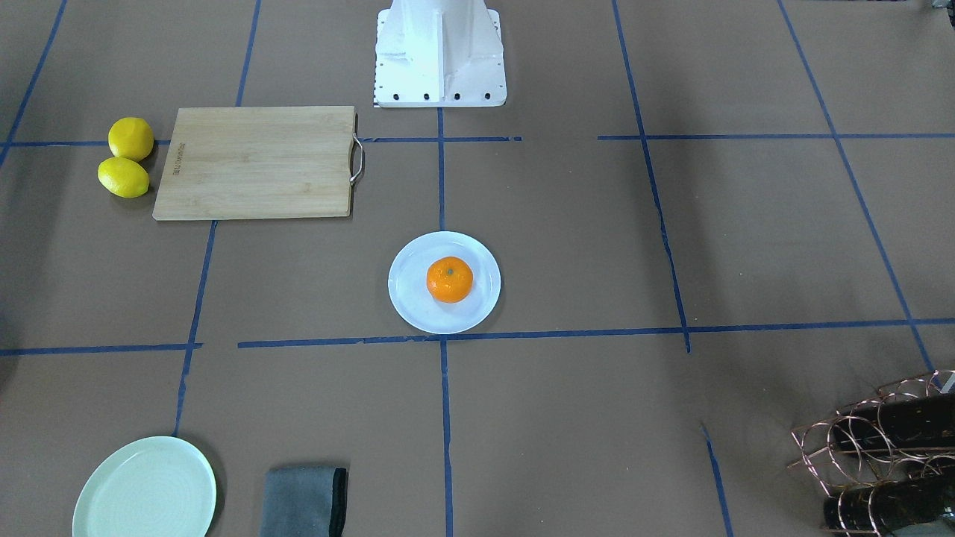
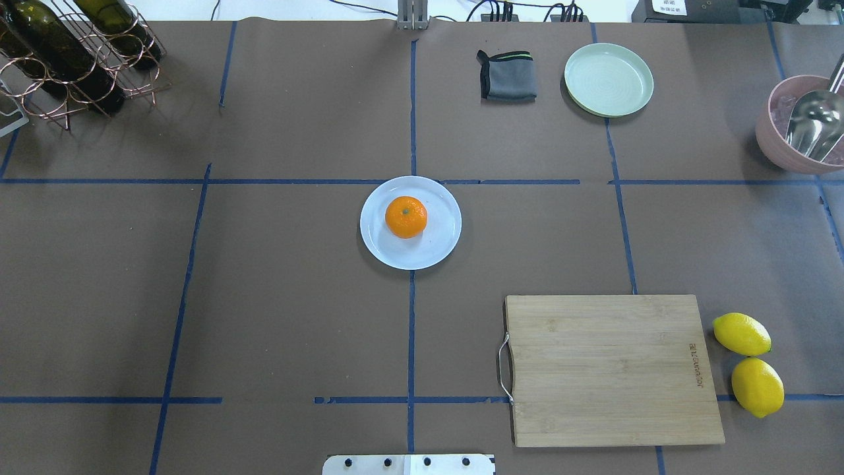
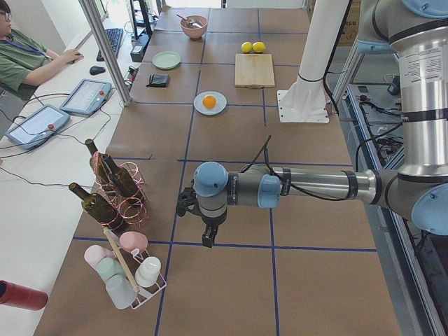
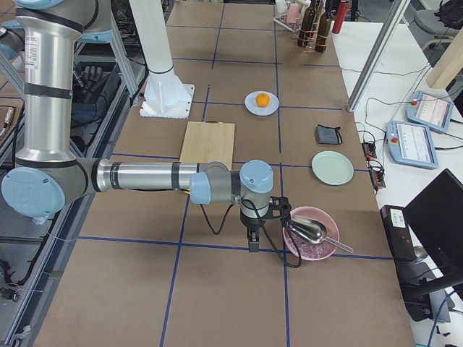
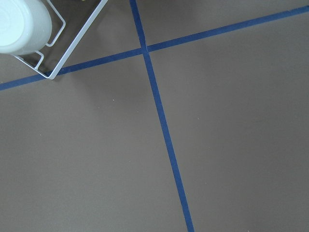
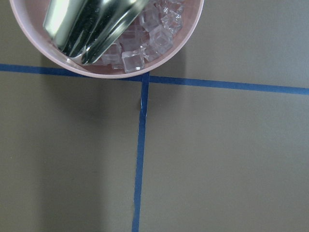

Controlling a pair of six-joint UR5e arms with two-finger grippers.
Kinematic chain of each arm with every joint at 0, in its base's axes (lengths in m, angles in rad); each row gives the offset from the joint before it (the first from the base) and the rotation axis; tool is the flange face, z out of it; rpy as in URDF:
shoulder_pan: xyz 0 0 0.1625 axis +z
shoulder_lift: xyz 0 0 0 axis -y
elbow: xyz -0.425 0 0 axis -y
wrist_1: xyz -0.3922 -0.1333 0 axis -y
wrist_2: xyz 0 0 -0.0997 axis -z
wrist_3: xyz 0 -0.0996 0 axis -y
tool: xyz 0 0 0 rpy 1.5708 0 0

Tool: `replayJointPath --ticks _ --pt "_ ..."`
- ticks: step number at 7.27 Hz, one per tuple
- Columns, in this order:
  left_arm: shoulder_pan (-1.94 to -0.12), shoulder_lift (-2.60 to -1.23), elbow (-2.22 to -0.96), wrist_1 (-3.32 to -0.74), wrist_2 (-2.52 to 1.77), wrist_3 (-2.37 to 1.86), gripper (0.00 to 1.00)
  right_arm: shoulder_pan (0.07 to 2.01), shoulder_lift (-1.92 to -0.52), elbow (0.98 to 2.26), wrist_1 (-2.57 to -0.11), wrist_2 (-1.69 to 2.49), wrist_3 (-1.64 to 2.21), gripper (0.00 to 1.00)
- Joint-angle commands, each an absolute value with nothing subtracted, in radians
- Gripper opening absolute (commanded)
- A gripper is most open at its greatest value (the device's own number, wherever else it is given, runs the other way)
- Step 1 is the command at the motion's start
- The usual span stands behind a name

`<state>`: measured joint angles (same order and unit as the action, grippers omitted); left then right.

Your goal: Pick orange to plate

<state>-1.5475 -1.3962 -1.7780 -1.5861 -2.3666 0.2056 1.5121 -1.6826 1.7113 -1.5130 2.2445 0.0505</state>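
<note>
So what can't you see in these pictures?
- Left tool: it shows only in the exterior left view, too small to tell if it is open or shut.
- Right tool: it shows only in the exterior right view, with the same trouble.
- Orange: its underside is hidden against the plate.
- Pink bowl: cut off by the overhead view's right edge. The metal scoop covers some of its ice cubes.

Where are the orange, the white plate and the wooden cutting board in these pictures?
orange (image 2: 405,217): overhead exterior view, top of the fruit.
white plate (image 2: 445,241): overhead exterior view, bare part beside the orange.
wooden cutting board (image 2: 610,369): overhead exterior view, middle of its face.
</note>
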Motion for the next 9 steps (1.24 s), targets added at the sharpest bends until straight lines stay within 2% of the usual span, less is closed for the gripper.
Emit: replayJointPath --ticks 1,9 --pt "-1.546 -1.397 -1.779 -1.588 -2.367 0.206 1.00 1.513 -1.684 1.709 -1.514 2.246 0.052 1.00" --pt "-1.546 -1.410 -1.779 -1.592 -2.368 0.204 1.00 1.511 -1.701 1.694 -1.514 2.244 0.055 1.00"
